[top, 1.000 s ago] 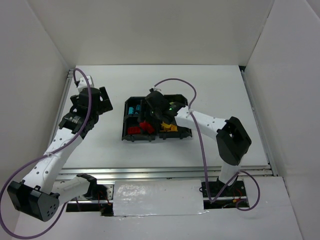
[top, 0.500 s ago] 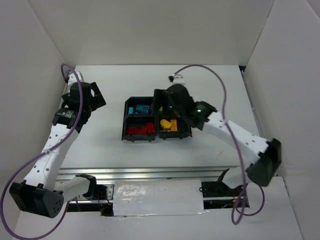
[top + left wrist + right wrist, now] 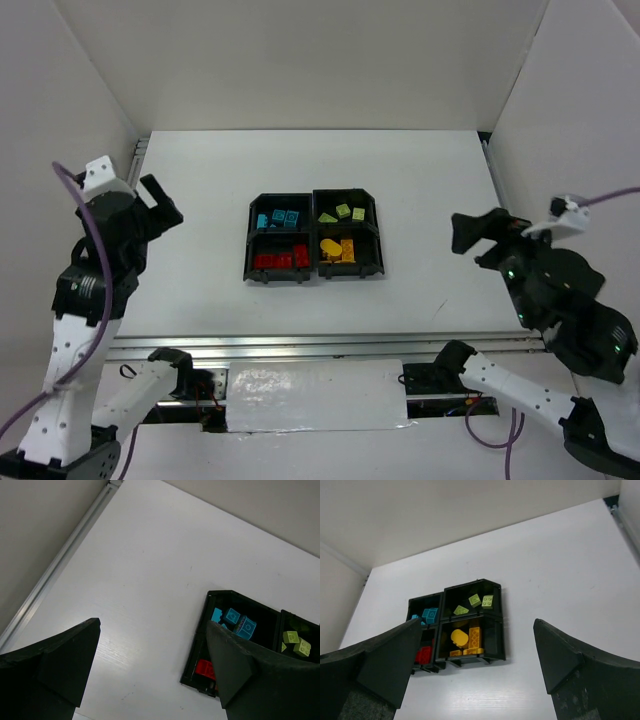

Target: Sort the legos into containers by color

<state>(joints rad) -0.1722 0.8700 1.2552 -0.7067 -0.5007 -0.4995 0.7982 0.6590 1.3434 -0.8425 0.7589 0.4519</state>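
Top external: tray (image 3: 313,233) longer left-to-right

Black tray (image 3: 313,235) of four square compartments lies level, ahead of the right gripper (image 3: 477,621) and framed between its fingers (image 3: 385,655) — well apart from both. In the row farther from them, cyan bricks (image 3: 280,218) sit left and lime green bricks (image 3: 346,212) right. In the nearer row, red bricks (image 3: 280,260) sit left and yellow-orange bricks (image 3: 338,248) right — one rounded. Seen from the left gripper (image 3: 153,624), the tray is partly hidden behind its right-hand finger (image 3: 240,670).
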